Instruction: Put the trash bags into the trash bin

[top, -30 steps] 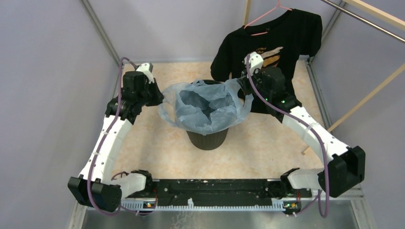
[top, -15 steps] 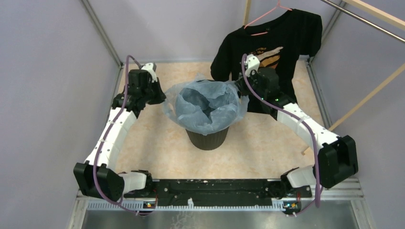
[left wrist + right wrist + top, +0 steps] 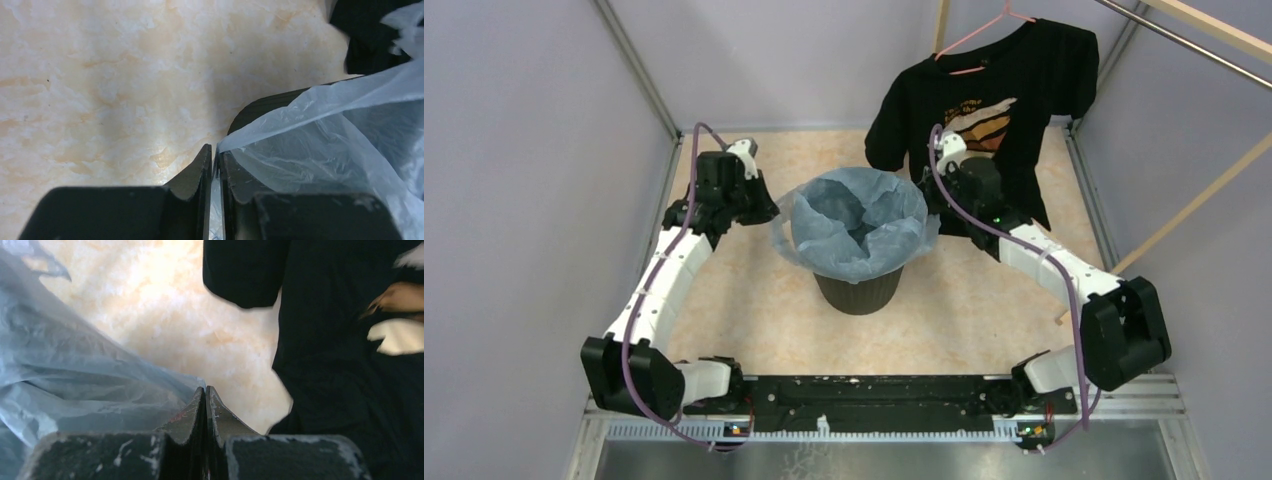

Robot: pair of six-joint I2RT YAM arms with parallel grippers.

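Observation:
The pale-blue trash bag [image 3: 856, 225] is draped over the mouth of the round black trash bin [image 3: 857, 290] at the floor's middle, its film sagging inside. My left gripper [image 3: 764, 212] is shut on the bag's left edge; in the left wrist view the gripper [image 3: 215, 157] pinches the film [image 3: 325, 135] between its jaws beside the bin's rim [image 3: 265, 107]. My right gripper [image 3: 927, 203] is shut at the bag's right edge; in the right wrist view the gripper [image 3: 205, 392] is closed tight with the film [image 3: 85, 380] reaching the tips.
A black printed T-shirt [image 3: 994, 100] hangs on a pink hanger at the back right, right behind my right arm; it fills the right wrist view's right side [image 3: 350, 365]. Grey walls enclose the marble-patterned floor [image 3: 724, 300]. A wooden rail [image 3: 1194, 30] runs at the far right.
Both grippers have moved down with the bag edges. The bag's mouth has spread wider and now sits rounder over the bin rim.

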